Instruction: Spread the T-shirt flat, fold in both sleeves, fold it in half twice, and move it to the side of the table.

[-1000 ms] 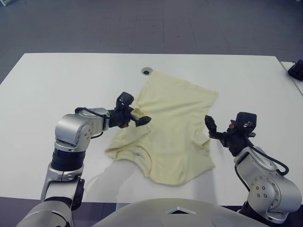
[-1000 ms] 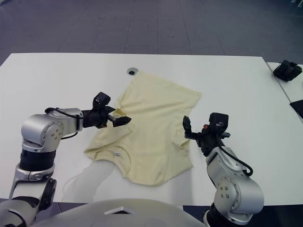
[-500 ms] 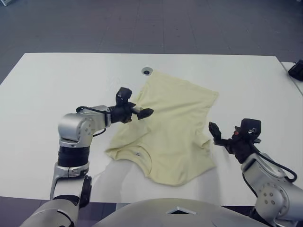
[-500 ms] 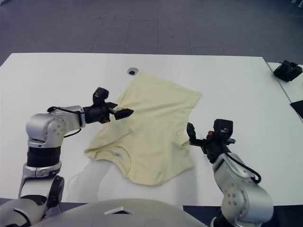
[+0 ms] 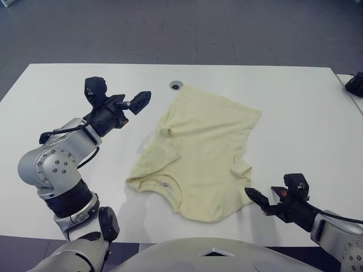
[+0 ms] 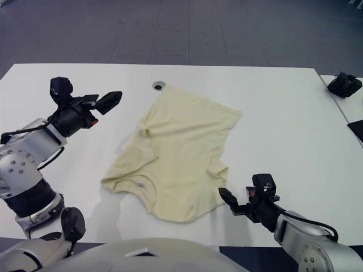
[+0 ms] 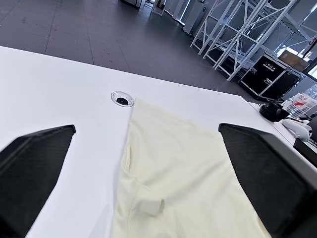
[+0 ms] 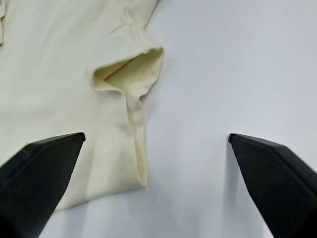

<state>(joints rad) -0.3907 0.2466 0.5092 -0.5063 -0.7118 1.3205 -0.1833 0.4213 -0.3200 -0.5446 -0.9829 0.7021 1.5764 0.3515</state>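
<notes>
The left arm has backed away from the T-shirt (image 5: 204,153) within the last second, while the right has come down beside it. A moment earlier the left gripper (image 5: 135,103) was down on the shirt's left shoulder area. Now it hangs up over the bare table (image 5: 295,102) toward the far left corner, jaws spread wide with nothing between them. The right gripper (image 5: 262,195) had been by the shirt's right side. It has since come down by the near edge, just off the shirt's near right corner, and it too is open and empty.

The pale yellow shirt stays where it was, in the middle of the table and a little askew. Its hem reaches toward the far edge beside the cable grommet (image 5: 176,85) and its collar (image 5: 170,190) points to the near edge. The left sleeve (image 5: 165,129) now lies turned in over the body, though in a small rumpled bunch, not a clean flap. The right sleeve (image 8: 129,74) is tucked in as well, with a loose, open fold along that side.

To my eye the sleeve step looks about finished, if untidily. The right arm's approach reads as going for a grip on the near right corner before the first fold in half. That will probably call for grips on the hem or shoulder corners, and the puckered left side could skew the fold unless it is smoothed first.
</notes>
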